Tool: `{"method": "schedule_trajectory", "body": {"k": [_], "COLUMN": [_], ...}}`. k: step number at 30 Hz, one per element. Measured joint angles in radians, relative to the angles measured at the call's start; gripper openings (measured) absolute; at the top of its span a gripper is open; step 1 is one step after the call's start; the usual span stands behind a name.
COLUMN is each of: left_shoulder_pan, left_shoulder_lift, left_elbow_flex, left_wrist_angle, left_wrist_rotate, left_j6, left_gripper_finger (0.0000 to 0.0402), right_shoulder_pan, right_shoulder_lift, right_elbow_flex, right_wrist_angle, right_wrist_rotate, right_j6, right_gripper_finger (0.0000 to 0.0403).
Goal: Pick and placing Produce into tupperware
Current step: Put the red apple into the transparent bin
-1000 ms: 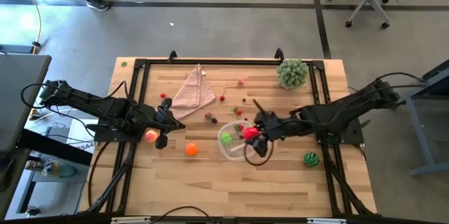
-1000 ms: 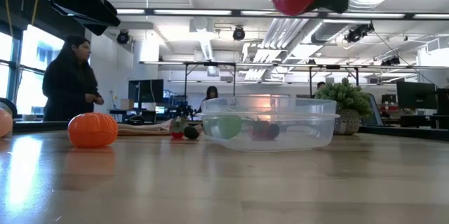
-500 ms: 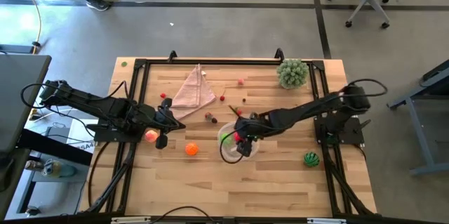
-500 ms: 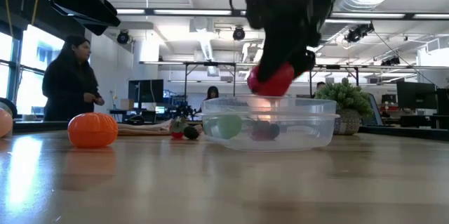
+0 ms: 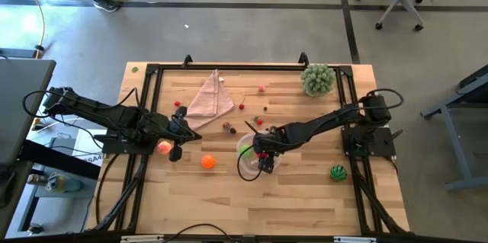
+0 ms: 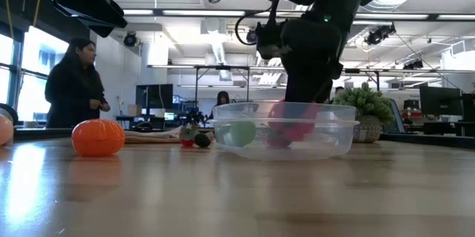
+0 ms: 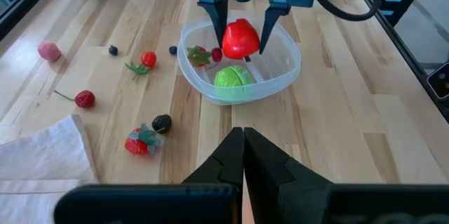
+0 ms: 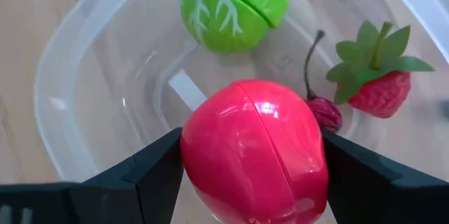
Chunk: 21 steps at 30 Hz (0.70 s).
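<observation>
A glossy red apple (image 8: 254, 150) sits between the black fingers of the right gripper (image 7: 240, 36) inside the clear tupperware (image 7: 287, 62), alongside a bright green fruit with pale veining (image 8: 233, 1), a red strawberry with a green leafy cap (image 8: 375, 83) and a dark red cherry (image 8: 324, 112). On the pale wood-grain table (image 5: 305, 197), an orange fruit (image 5: 207, 162) lies toward the near edge, a dark-green striped melon (image 5: 338, 172) near the right edge, and a pink peach (image 5: 164, 148) at the black left gripper (image 5: 177, 145). A folded pale pink cloth (image 5: 210, 97) and a bushy pale-green plant (image 5: 318, 79) lie by the far edge, with small red and dark berries (image 7: 146, 134) scattered between them.
</observation>
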Motion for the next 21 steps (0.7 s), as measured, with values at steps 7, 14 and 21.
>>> {"method": "schedule_trajectory", "body": {"k": [7,14,21], "left_shoulder_pan": [0.0,0.0,0.0], "left_shoulder_lift": [0.0,0.0,0.0], "left_elbow_flex": [0.0,0.0,0.0], "left_wrist_angle": [0.0,0.0,0.0], "left_wrist_rotate": [0.0,0.0,0.0], "left_j6": [0.0,0.0,0.0], "left_gripper_finger": [0.0001,0.0001,0.0001], "right_shoulder_pan": [0.0,0.001,0.001], "right_shoulder_lift": [0.0,0.0,0.0], "right_elbow_flex": [-0.001,-0.002,-0.002], "right_wrist_angle": [-0.013,-0.012,-0.012], "right_wrist_rotate": [0.01,0.011,0.033], "right_j6": [0.0,0.003,0.0], "right_gripper_finger": [0.0273,0.0292,0.0296]}}
